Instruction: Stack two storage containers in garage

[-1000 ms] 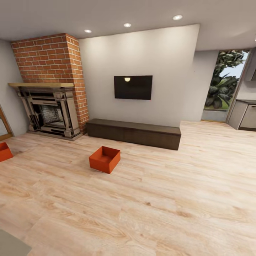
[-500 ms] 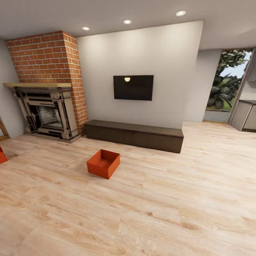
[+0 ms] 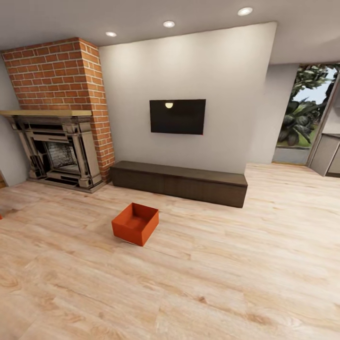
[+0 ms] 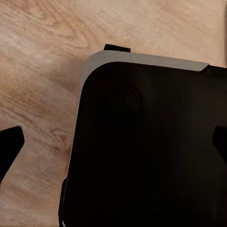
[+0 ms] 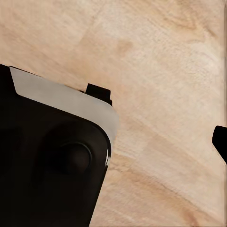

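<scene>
One storage container (image 3: 135, 223), a red-orange open bin, sits on the light wood-plank floor (image 3: 222, 264) of the living room, left of centre and in front of the TV bench. It is empty. In the left wrist view my left gripper (image 4: 115, 144) hangs over my own dark base, its two black fingertips (image 4: 10, 146) far apart, open and holding nothing. In the right wrist view my right gripper (image 5: 113, 142) points down at the plank floor. One black fingertip (image 5: 220, 142) shows at the picture's edge, the other is lost against the dark base.
A red brick chimney (image 3: 61, 75) with a fireplace (image 3: 59, 156) stands at the left. A low dark bench (image 3: 179, 183) runs along the white wall under a black TV (image 3: 177, 116). An opening with plants (image 3: 304, 113) and grey cabinets (image 3: 328, 156) lies at the right.
The whole head view has shifted: the camera moved. A second red-orange bin at the left edge has slid out of the picture, and the central bin sits a little lower and further left.
</scene>
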Robot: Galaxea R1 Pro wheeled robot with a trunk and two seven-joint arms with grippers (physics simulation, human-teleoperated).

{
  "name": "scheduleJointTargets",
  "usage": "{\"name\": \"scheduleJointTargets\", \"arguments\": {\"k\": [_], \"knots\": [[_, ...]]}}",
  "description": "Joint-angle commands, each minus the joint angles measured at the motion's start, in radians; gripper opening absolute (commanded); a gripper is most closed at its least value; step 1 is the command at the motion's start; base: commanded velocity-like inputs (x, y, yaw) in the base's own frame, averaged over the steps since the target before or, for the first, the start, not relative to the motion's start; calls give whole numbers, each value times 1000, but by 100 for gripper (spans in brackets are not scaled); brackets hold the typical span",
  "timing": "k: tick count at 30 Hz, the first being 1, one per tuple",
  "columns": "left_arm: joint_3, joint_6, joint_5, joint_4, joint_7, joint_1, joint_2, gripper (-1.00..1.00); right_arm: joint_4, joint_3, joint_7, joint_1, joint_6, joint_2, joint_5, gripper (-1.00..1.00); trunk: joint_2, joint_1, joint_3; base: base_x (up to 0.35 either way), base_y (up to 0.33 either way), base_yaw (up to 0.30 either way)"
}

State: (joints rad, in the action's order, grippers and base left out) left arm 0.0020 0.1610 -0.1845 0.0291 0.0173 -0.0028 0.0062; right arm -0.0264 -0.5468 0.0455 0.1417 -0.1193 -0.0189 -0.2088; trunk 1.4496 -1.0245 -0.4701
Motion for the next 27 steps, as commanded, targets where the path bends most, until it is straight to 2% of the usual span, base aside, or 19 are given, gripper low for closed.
{"name": "scheduleJointTargets", "arguments": {"k": [1,27], "knots": [[0,3,-4,0,1,0,0,100,-3,-9,0,1,-6,1,-9,100,0,-1,-1,304,0,0],[0,3,-4,0,1,0,-1,100,-3,-9,1,1,-6,1,-10,100,0,-1,-1,301,0,0]]}}
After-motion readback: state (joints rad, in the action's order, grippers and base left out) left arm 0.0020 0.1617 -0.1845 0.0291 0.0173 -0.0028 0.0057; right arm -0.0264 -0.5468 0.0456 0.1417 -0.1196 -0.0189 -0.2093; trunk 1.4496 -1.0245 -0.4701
